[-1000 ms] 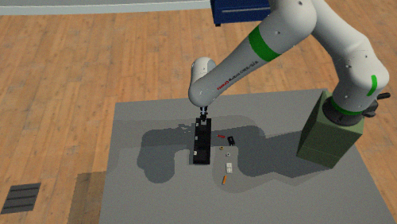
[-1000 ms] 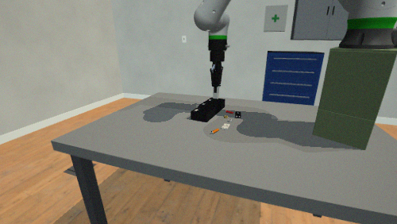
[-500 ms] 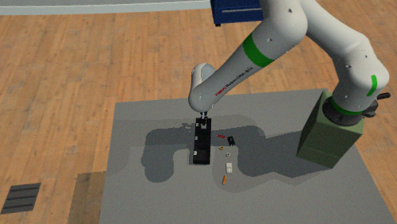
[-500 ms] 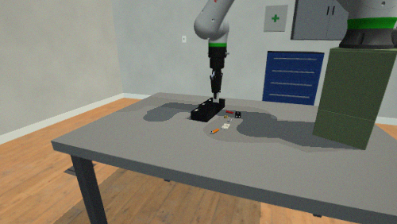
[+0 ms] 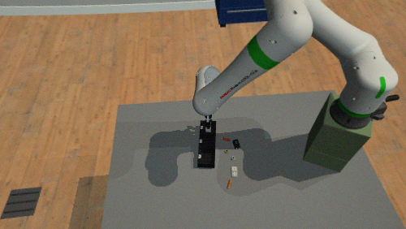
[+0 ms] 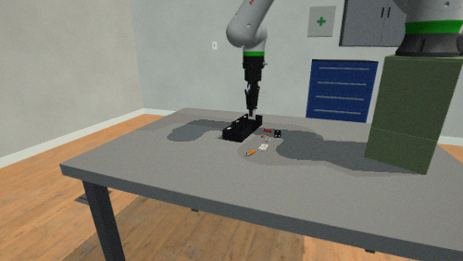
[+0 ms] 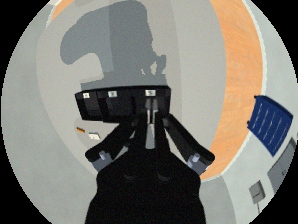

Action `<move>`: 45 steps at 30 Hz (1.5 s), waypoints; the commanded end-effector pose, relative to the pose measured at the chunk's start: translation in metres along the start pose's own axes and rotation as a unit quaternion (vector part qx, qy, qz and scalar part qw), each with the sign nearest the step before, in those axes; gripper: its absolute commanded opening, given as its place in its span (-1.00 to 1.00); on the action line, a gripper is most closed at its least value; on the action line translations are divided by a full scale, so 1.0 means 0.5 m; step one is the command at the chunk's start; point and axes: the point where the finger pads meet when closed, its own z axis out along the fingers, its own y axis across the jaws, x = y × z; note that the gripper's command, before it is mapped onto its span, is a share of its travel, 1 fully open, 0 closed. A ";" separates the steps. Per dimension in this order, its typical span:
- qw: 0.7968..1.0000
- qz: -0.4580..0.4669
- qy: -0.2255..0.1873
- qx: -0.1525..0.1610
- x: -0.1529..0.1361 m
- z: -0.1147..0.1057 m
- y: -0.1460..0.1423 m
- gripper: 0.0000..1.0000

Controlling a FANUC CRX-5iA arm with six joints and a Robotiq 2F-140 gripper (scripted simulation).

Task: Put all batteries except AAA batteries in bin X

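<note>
Gripper (image 6: 252, 112) poised over the far end of the black bin row (image 5: 206, 147), fingers nearly together.

The row of joined black bins stood flat on the grey table (image 5: 284, 203), and the gripper hung directly above its end compartment nearest the arm; whether anything small was pinched between the narrow fingers could not be told, since the tips blended into the dark bin. The bins' insides were too dark to show any contents, and the white labels on their walls were too small to read. Beside the row lay loose items: a red battery (image 5: 226, 139), a black block (image 5: 235, 143), two tiny round pieces (image 5: 229, 154), a white block (image 5: 234, 171) and an orange battery (image 5: 229, 183).
</note>
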 end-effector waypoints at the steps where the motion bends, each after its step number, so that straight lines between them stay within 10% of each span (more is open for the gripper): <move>1: 1.000 0.000 0.000 0.000 0.000 0.000 0.000 -0.89; 45: 1.000 0.000 0.000 0.000 0.000 -0.032 0.000 -0.89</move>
